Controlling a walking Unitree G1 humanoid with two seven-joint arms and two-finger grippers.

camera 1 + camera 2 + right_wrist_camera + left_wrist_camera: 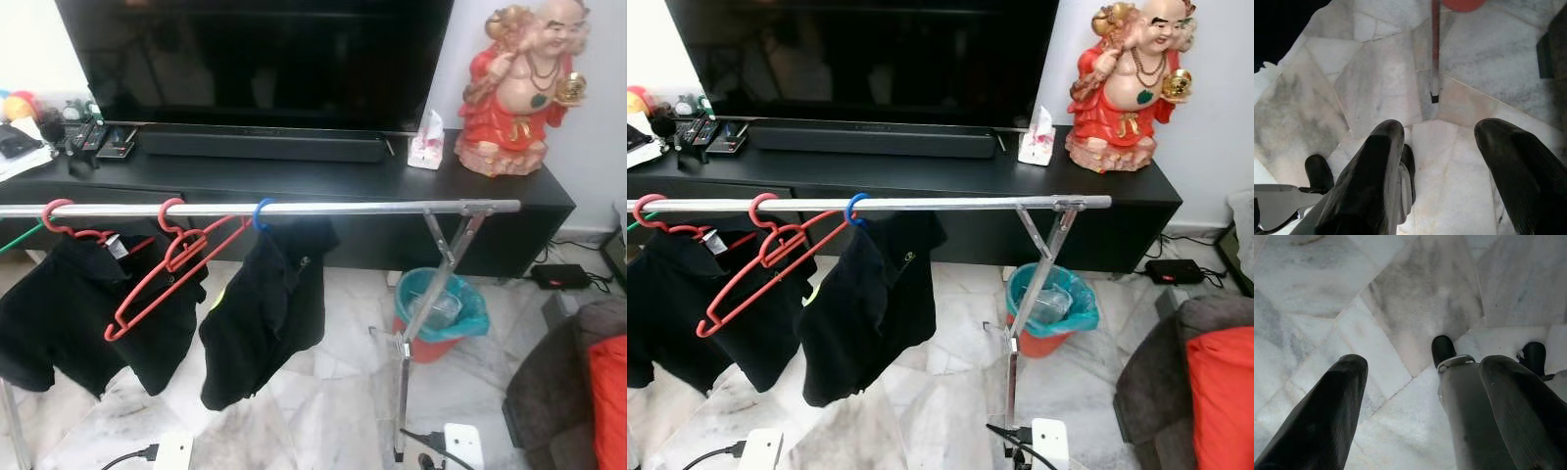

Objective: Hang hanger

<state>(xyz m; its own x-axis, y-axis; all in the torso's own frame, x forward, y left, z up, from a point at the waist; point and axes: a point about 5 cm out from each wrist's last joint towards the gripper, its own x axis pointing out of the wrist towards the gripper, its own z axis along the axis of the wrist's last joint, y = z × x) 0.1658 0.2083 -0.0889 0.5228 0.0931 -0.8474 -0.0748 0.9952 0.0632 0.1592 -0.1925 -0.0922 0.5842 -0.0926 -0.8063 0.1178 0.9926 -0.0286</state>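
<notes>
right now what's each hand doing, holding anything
Left hand: open, holding nothing, pointing down at the marble floor.
Right hand: open, holding nothing, also hanging over the floor.

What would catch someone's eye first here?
Probably the red hangers hooked on the silver rail between two hanging black garments, one hanger tilted and bare. Next, the red figurine on the black TV cabinet at the right, and the teal-lined bin on the marble floor behind the rail's leg.
</notes>
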